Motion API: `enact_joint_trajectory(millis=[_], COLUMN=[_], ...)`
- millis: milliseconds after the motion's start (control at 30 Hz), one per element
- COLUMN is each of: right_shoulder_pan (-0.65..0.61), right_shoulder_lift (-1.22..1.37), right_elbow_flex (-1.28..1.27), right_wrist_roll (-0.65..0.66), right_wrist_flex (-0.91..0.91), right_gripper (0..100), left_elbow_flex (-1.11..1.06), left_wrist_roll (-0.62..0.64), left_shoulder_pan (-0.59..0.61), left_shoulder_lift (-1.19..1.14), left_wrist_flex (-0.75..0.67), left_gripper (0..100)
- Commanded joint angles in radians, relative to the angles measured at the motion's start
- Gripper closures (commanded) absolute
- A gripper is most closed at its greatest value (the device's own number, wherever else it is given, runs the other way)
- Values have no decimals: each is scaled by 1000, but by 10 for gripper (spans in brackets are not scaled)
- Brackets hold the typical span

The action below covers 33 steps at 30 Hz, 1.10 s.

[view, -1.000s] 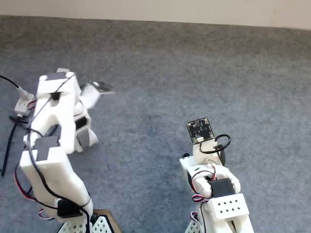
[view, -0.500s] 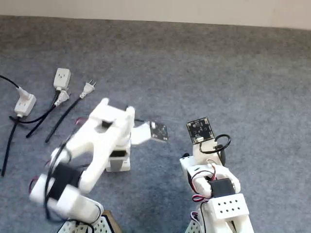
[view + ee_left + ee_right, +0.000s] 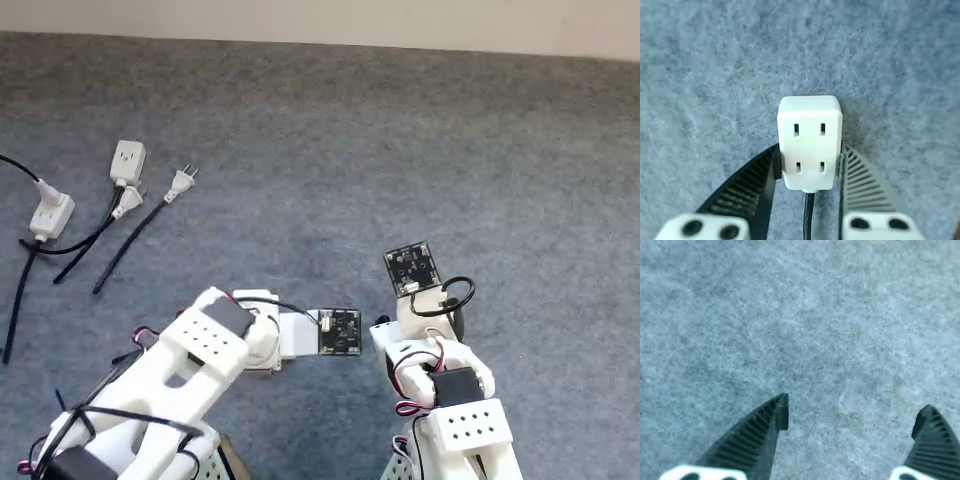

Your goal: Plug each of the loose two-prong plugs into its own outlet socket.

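Left hand: in the left wrist view it [image 3: 809,150] sits right at a white outlet block [image 3: 810,120]. It clamps the block.
Outlet block: white, with two pairs of slots on its upper face. It lies flat on the grey table, and a black cord [image 3: 809,215] leaves its end toward the hand's base.
Right hand: open, its two black tips wide apart [image 3: 855,407], with bare grey table between them.
Left arm: in the high view it [image 3: 200,350] is folded low at 7 o'clock. Its wrist points to 3 o'clock, and the small circuit board [image 3: 340,332] at its tip is just beside the right arm.
Right arm: at 5 o'clock [image 3: 440,375], pointing to 12 o'clock, with its own board [image 3: 411,266] at the tip.
Far outlet socket: a white socket [image 3: 127,160] at 10 o'clock on the table, well apart from both arms.
Edge outlet socket: a second white socket [image 3: 50,215] at 9 o'clock, near the table's edge. A corded plug [image 3: 40,187] touches its 12 o'clock end.
Loose plug: a two-prong plug [image 3: 180,183] lies free just to the 3 o'clock side of the far outlet socket. Its prongs point to 1 o'clock and its dark lead trails toward 7 o'clock.
Second plug: a white plug [image 3: 128,202] lies just at the 6 o'clock end of the far outlet socket. I cannot tell whether it is seated.
Table: grey felt-like covering [image 3: 400,130].
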<state>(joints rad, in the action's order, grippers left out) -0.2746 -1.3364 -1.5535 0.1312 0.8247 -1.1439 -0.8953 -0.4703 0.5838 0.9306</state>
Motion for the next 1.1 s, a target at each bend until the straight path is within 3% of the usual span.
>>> enact_joint_trajectory(millis=[0, 167, 367, 567, 700, 833, 1067], right_shoulder_pan=[-8, -8, -8, -8, -8, -8, -8], right_shoulder_lift=[-13, -13, -13, -13, -13, -13, -13], right_elbow_flex=[2, 1, 1, 1, 1, 1, 1], right_wrist_roll=[11, 11, 11, 11, 11, 11, 11], right_wrist_flex=[-16, -16, -16, -16, -16, -16, -16], right_gripper=[623, 623, 623, 623, 623, 623, 623], left_elbow_flex=[-8, -5, -2, 96, 274, 467, 843], left_wrist_roll=[9, 25, 55, -20, -20, -15, 207], left_shoulder_pan=[-19, -15, 131, 320, 444, 616, 823], left_shoulder_lift=[19, 19, 28, 28, 25, -13, -426], left_wrist_flex=[-18, -37, -25, 8, 109, 124, 83], left_gripper=[996, 966, 648, 652, 652, 653, 682])
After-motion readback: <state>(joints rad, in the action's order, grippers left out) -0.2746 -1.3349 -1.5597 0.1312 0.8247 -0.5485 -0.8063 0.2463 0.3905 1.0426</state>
